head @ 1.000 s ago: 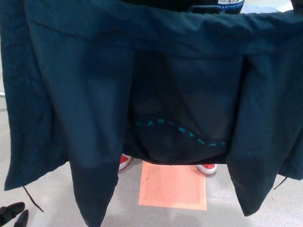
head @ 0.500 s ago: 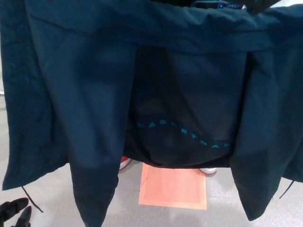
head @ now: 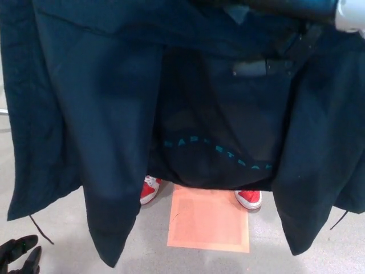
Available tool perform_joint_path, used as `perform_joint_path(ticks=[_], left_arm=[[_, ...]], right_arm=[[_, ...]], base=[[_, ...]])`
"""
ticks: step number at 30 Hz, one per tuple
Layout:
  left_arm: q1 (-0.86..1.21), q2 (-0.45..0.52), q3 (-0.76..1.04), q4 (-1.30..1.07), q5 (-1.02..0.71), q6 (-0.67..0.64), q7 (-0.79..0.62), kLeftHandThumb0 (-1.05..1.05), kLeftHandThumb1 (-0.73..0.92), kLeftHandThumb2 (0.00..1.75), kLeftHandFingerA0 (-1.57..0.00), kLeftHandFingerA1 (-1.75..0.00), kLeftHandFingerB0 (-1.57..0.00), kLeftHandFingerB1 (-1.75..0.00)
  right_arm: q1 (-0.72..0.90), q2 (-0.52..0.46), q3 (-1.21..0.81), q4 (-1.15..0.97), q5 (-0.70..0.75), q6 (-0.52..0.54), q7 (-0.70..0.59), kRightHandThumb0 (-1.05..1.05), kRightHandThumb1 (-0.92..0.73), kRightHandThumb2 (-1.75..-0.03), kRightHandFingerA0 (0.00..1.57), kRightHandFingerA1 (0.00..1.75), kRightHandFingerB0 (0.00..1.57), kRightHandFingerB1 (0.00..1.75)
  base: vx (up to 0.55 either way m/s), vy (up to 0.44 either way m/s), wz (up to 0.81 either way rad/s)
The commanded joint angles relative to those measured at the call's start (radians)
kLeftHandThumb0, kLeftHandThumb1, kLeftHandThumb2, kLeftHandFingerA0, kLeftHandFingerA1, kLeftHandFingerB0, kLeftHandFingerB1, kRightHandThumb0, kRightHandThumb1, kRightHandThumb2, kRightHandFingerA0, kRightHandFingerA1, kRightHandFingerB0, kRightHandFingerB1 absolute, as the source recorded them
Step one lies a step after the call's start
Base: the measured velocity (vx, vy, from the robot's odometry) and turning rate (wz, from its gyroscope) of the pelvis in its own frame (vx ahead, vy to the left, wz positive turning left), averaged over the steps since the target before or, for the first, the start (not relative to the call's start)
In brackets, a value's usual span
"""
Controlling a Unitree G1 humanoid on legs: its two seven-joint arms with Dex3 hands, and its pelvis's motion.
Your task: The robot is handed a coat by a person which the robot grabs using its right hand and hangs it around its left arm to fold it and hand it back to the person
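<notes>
A dark navy coat point(head: 108, 114) is held up in front of me and fills most of the head view, its inside facing me, with teal lettering point(head: 219, 153) across the lower lining. My right arm point(head: 319, 8) reaches in along the top edge from the right. My right hand point(head: 268, 64) lies dark against the coat's upper middle, so its grip is not readable. My left hand point(head: 20, 255) hangs low at the bottom left corner, fingers apart and holding nothing, clear of the coat's hem.
A person stands behind the coat; only their red shoes point(head: 149, 189) point(head: 249, 198) show under the hem. An orange square mat point(head: 209, 224) lies on the grey floor point(head: 57, 228) below the coat. A thin drawstring point(head: 40, 228) dangles at the lower left.
My right arm has come into view at the top right and its hand now lies against the coat's upper part. The coat has risen slightly, showing more of the red shoes.
</notes>
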Motion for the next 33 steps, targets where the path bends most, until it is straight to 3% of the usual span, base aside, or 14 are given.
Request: perform_joint_path(ticks=[1, 8, 11, 12, 13, 15, 16, 18, 19, 20, 23, 24, 30, 33], left_arm=[[-0.004, 0.052, -0.009, -0.011, 0.027, -0.091, 0.013, -0.64, 0.92, 0.69, -0.25, -0.34, -0.22, -0.32], [-0.003, 0.061, -0.017, -0.012, 0.031, -0.104, 0.0, -0.72, 0.92, 0.69, -0.21, -0.33, -0.19, -0.31], [-0.006, 0.055, -0.016, -0.008, 0.03, -0.107, 0.017, -0.72, 0.92, 0.68, -0.27, -0.35, -0.24, -0.33], [-0.006, 0.052, -0.012, -0.01, 0.023, -0.093, 0.008, -0.74, 0.92, 0.68, -0.22, -0.33, -0.18, -0.31], [-0.004, 0.05, -0.01, -0.01, 0.018, -0.092, -0.001, -0.35, 0.57, 1.12, 0.0, -0.47, 0.0, -0.47], [-0.004, 0.049, -0.009, -0.008, 0.019, -0.086, 0.005, -0.35, 0.58, 1.12, 0.0, -0.47, 0.0, -0.46], [-0.005, 0.048, -0.008, -0.007, 0.018, -0.091, 0.009, -0.69, 0.91, 0.67, -0.23, -0.33, -0.18, -0.3], [-0.004, 0.044, -0.004, -0.013, 0.016, -0.106, 0.02, -0.68, 0.9, 0.67, -0.33, -0.36, -0.3, -0.34], [-0.005, 0.044, -0.005, -0.013, 0.016, -0.105, 0.018, -0.68, 0.9, 0.67, -0.33, -0.36, -0.3, -0.34], [-0.008, 0.048, -0.012, -0.009, 0.025, -0.102, 0.024, -0.69, 0.91, 0.68, -0.33, -0.36, -0.29, -0.33], [-0.013, 0.054, -0.024, -0.003, 0.043, -0.108, 0.045, -0.68, 0.92, 0.69, -0.38, -0.38, -0.28, -0.34], [-0.013, 0.054, -0.021, -0.005, 0.038, -0.11, 0.037, -0.69, 0.89, 0.69, -0.4, -0.39, -0.3, -0.34], [-0.008, 0.051, -0.013, -0.016, 0.024, -0.131, 0.006, -0.65, 0.92, 0.68, -0.44, -0.4, -0.31, -0.34], [-0.008, 0.05, -0.005, -0.017, 0.013, -0.126, -0.007, -0.67, 0.86, 0.69, -0.42, -0.4, -0.3, -0.34]], right_arm=[[-0.114, 0.016, 0.156, 0.162, -0.148, 0.012, 0.357, -0.92, -0.56, -0.98, 0.0, 0.06, 0.01, 0.14], [-0.186, 0.074, 0.289, 0.279, -0.34, 0.068, 0.288, -0.86, -0.5, -0.91, 0.0, 0.08, 0.01, 0.11], [-0.216, 0.078, 0.363, 0.324, -0.503, 0.03, 0.14, -0.39, -0.21, -0.89, 0.01, 0.5, 0.0, 0.47], [-0.218, 0.084, 0.371, 0.345, -0.525, 0.037, 0.095, -0.86, -0.61, -0.59, 0.31, 0.39, 0.34, 0.34], [-0.219, 0.09, 0.378, 0.376, -0.546, 0.033, 0.039, -0.87, -0.61, -0.6, 0.45, 0.43, 0.43, 0.36], [-0.226, 0.102, 0.401, 0.421, -0.579, 0.024, -0.018, -0.89, -0.63, -0.6, 0.53, 0.44, 0.44, 0.35], [-0.23, 0.108, 0.41, 0.444, -0.592, 0.015, -0.052, -0.91, -0.64, -0.61, 0.58, 0.45, 0.44, 0.35], [-0.239, 0.131, 0.45, 0.507, -0.656, 0.012, -0.181, -1.05, -0.52, -0.97, 0.77, 1.18, 0.62, 0.48], [-0.242, 0.133, 0.456, 0.517, -0.663, 0.01, -0.196, -1.05, -0.52, -0.97, 0.77, 1.18, 0.62, 0.48], [-0.247, 0.144, 0.477, 0.545, -0.69, 0.016, -0.249, -0.94, -0.68, -0.62, 0.86, 1.45, 0.66, 0.44], [-0.255, 0.162, 0.505, 0.598, -0.731, 0.019, -0.388, -0.81, -0.74, -0.62, 0.88, 1.41, 0.74, 0.44], [-0.252, 0.165, 0.501, 0.609, -0.729, 0.02, -0.426, -0.72, -0.8, -0.64, 0.91, 1.08, 0.69, 0.43], [-0.268, 0.185, 0.494, 0.7, -0.704, -0.013, -0.529, -0.39, -0.72, -0.63, 0.79, 1.29, 0.55, 0.37], [-0.26, 0.182, 0.473, 0.717, -0.694, -0.033, -0.611, -0.42, -0.72, -0.62, 0.82, 1.12, 0.47, 0.36]], base=[[0.0, 0.0, 0.0], [0.0, 0.0, 0.0], [0.0, 0.0, 0.0], [0.0, 0.0, 0.0], [0.0, 0.0, 0.0], [0.0, 0.0, 0.0], [0.0, 0.0, 0.0], [0.0, 0.0, 0.0], [0.0, 0.0, 0.0], [0.0, 0.0, 0.0], [0.0, 0.0, 0.0], [0.0, 0.0, 0.0], [0.0, 0.0, 0.0], [0.0, 0.0, 0.0]])
